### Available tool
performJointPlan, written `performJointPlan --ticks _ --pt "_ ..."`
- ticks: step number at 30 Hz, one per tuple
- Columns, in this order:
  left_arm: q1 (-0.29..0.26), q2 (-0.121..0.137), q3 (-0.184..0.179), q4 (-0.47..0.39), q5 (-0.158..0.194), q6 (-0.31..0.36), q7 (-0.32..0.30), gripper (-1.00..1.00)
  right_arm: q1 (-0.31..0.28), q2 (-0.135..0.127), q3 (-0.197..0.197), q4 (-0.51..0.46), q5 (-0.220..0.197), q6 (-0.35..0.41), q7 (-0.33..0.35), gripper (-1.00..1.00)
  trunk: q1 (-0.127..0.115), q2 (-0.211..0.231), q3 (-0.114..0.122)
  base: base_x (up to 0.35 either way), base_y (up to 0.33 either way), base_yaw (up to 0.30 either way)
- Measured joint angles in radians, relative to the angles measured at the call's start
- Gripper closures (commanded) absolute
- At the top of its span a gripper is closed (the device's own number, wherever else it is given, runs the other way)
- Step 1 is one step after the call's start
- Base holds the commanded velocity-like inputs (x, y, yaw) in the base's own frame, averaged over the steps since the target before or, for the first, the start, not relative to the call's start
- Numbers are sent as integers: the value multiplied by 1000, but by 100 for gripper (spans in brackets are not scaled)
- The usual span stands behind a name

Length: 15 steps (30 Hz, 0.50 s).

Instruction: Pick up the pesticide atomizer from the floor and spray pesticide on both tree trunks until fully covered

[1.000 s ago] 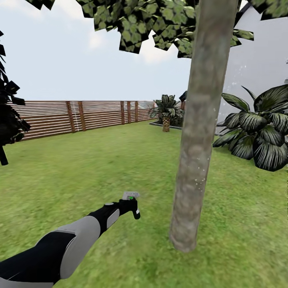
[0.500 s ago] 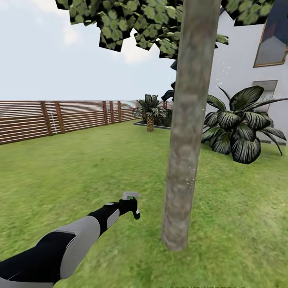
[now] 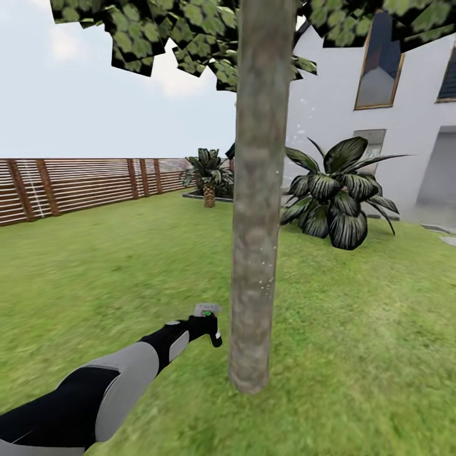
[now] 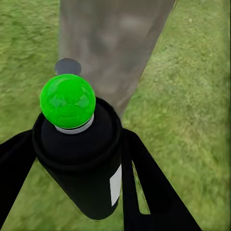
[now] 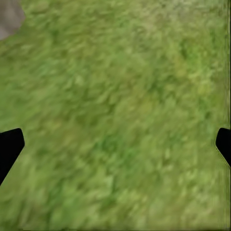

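The left gripper [image 3: 212, 329] is closed around the pesticide atomizer [image 3: 207, 310], its fingers clamped on the dark cylindrical body just below the trigger head. In the left wrist view the atomizer [image 4: 79, 159] sits between the two black fingers [image 4: 144, 187], green dot up, white label on its side. From the head camera it hangs over the lawn [image 3: 114, 266] at about 6 o'clock, with the tree trunk [image 3: 256, 209] just beside it at roughly 3 o'clock from the bottle — near, not touching. White specks fleck the trunk's right edge.

The bottle looks light, rigid and smooth-walled — a round body that could twist in the grasp, so a hold around the mid-body, clear of the nozzle, seems right.

The right gripper [image 5: 115, 144] faces bare grass, fingertips spread wide and holding nothing.
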State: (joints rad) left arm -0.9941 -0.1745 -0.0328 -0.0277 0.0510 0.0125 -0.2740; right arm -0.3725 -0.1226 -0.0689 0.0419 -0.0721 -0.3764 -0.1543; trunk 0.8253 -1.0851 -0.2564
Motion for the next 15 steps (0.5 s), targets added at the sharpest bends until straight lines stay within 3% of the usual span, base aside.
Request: performJointPlan --ticks 7,9,12,15 --pt "0 0 -6 -7 2 2 3 100 0 0 0 0 -1 0 0 -100 0 0 -2 73 -102 -105" --pt "-1 0 -7 -55 4 20 3 100 0 0 0 0 -1 0 0 -100 0 0 -2 6 -8 -8" --pt "-1 0 -9 -214 5 183 2 100 0 0 -1 0 -2 -1 0 -100 0 0 -2 2 -3 -2" --pt "-1 0 -5 -292 3 253 0 100 0 0 -1 0 -2 -1 0 -100 0 0 -2 -64 -33 0"
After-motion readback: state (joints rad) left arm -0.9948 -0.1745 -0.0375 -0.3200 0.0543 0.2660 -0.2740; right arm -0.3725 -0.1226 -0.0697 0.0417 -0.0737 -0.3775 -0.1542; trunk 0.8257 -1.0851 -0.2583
